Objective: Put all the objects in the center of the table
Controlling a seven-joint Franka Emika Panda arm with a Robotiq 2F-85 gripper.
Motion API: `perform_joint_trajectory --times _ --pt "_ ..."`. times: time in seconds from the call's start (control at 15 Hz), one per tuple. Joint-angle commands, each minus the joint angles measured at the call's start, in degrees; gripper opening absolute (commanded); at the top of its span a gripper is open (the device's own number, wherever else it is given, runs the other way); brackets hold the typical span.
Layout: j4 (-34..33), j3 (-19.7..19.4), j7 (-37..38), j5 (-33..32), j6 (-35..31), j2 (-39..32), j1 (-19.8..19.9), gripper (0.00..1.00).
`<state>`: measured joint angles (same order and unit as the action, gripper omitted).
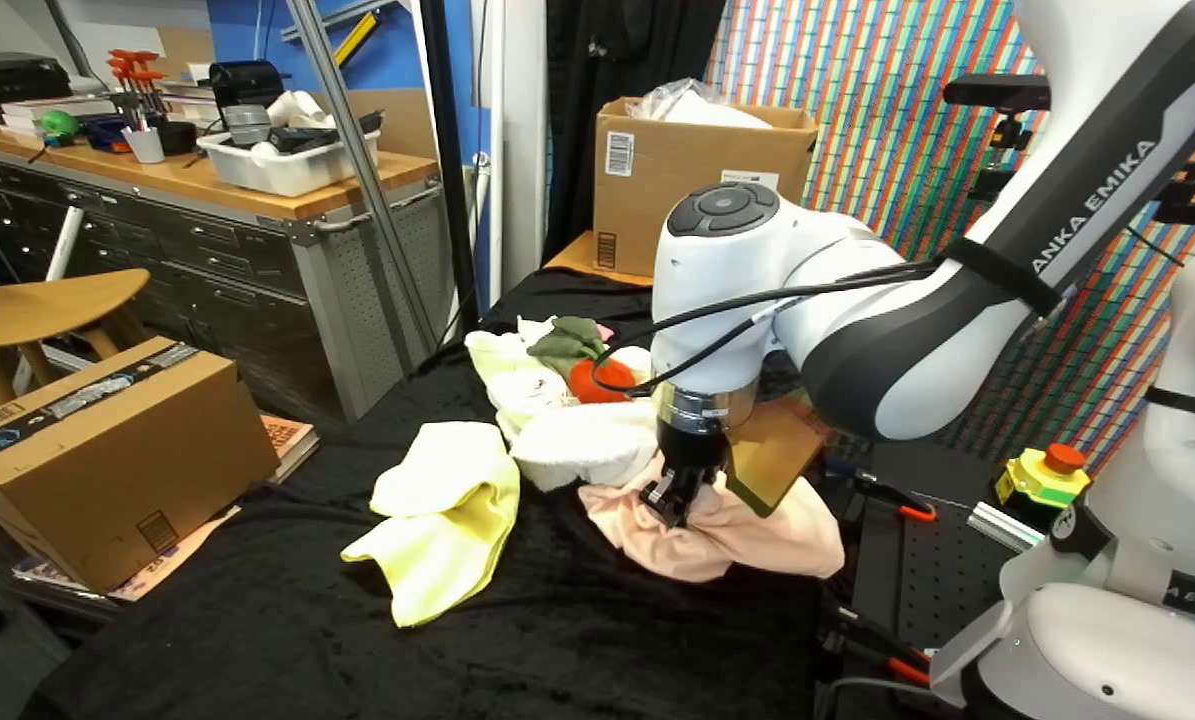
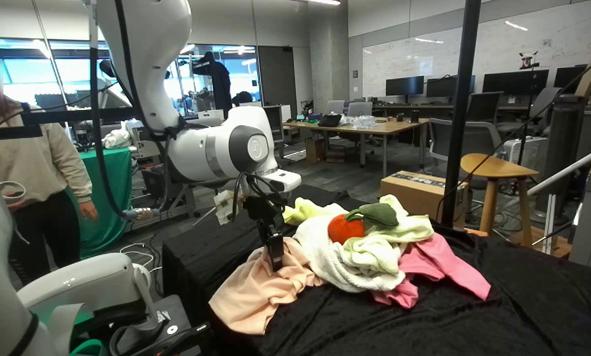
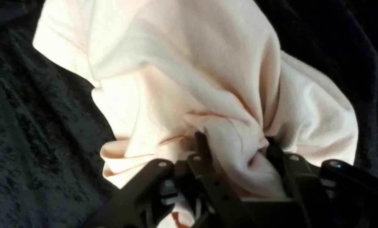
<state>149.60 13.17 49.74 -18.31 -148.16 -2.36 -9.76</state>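
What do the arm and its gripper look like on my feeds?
The arm is rounded and white with dark panels, pale lettering ending EMIKA, black cables and a black strap. A silvery metal ring sits above the gripper, which is black with jointed fingers and pale round pins.

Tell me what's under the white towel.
In an exterior view, the pink cloth pokes out from under the lower edge of the white towel. The towel hides how far it runs beneath and whether anything else lies there.
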Motion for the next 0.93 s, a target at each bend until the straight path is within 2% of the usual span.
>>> perform_joint_trajectory --times 0.0,0.2,0.27,0.47,0.87 --pt "-0.4 -1.1 -1.5 1.7 -2.7 -0.1 -0.9 0.08" --pt "-0.2 -1.0 -3.3 4.0 -4.7 0.3 -0.9 0.06" --pt "0.0 -1.0 -4.5 5.1 -5.6 0.5 -0.8 0.09" --pt "0.1 -0.9 -7.3 7.4 -7.2 1.8 -1.0 0.05" --pt "-0.2 -0.3 -15.5 11.0 -10.2 5.4 -1.2 0.05"
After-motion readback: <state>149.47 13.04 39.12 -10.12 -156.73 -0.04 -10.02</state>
